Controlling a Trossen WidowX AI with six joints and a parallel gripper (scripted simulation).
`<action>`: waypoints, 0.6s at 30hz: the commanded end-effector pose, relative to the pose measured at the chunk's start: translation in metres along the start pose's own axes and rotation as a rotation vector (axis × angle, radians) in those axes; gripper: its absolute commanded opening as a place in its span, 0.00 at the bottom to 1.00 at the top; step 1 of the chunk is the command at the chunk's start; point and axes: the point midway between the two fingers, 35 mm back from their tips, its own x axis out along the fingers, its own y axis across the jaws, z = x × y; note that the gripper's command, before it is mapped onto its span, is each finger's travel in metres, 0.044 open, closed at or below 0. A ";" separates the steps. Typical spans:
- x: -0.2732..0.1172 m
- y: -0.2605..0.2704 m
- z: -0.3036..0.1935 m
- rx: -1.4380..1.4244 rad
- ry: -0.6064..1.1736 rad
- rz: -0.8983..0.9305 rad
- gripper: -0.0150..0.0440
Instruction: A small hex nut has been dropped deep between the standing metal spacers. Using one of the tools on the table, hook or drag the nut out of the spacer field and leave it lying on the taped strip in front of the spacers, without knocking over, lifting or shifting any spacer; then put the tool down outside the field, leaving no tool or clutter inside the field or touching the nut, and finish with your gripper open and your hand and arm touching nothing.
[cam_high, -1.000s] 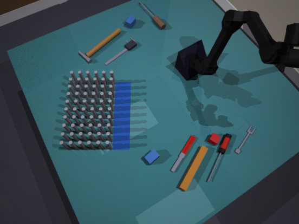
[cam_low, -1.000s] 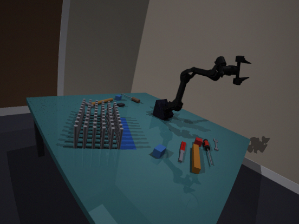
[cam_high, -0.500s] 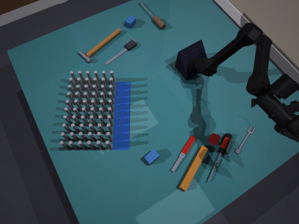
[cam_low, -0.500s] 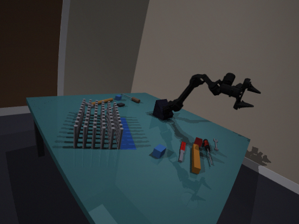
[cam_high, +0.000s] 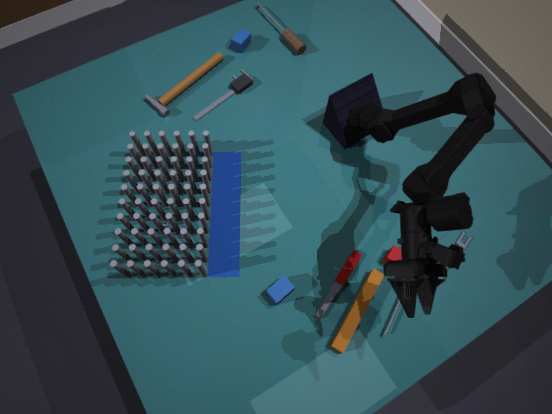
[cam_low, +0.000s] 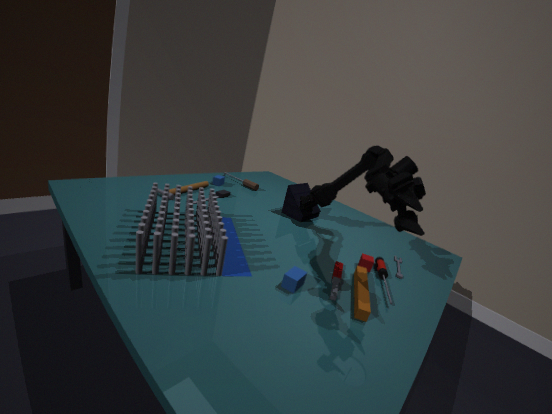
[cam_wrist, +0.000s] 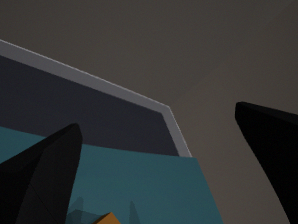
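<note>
Grey metal spacers (cam_high: 171, 187) (cam_low: 190, 255) stand upright in rows. A tiny nut (cam_high: 165, 223) shows faintly between them in the top view, left of the blue taped strip (cam_high: 225, 215) (cam_low: 237, 255). My gripper (cam_high: 419, 314) (cam_low: 422, 221) (cam_wrist: 158, 120) is open and empty, high above the table's right side. Below it lie a red-handled knife-like tool (cam_high: 346, 272) (cam_low: 337, 272), a red-and-black screwdriver (cam_high: 392, 318) (cam_low: 381, 267), partly hidden in the top view, and a small wrench (cam_low: 399, 267). Farther back lie a hammer (cam_high: 192, 77), a caliper-like tool (cam_high: 215, 105) and a brown-handled screwdriver (cam_high: 293, 41).
An orange bar (cam_high: 357, 310) (cam_low: 361, 295) lies beside the red-handled tool. A red block (cam_high: 393, 255) (cam_low: 366, 262) is near its back end. One blue block (cam_high: 280, 290) (cam_low: 294, 279) lies right of the strip's near end; another (cam_high: 241, 41) (cam_low: 218, 180) is at the back.
</note>
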 end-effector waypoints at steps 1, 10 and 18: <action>-0.006 -0.028 -0.069 0.104 0.173 -0.105 1.00; -0.062 -0.082 -0.205 0.332 0.502 -0.367 1.00; -0.146 -0.114 -0.301 0.530 0.738 -0.642 1.00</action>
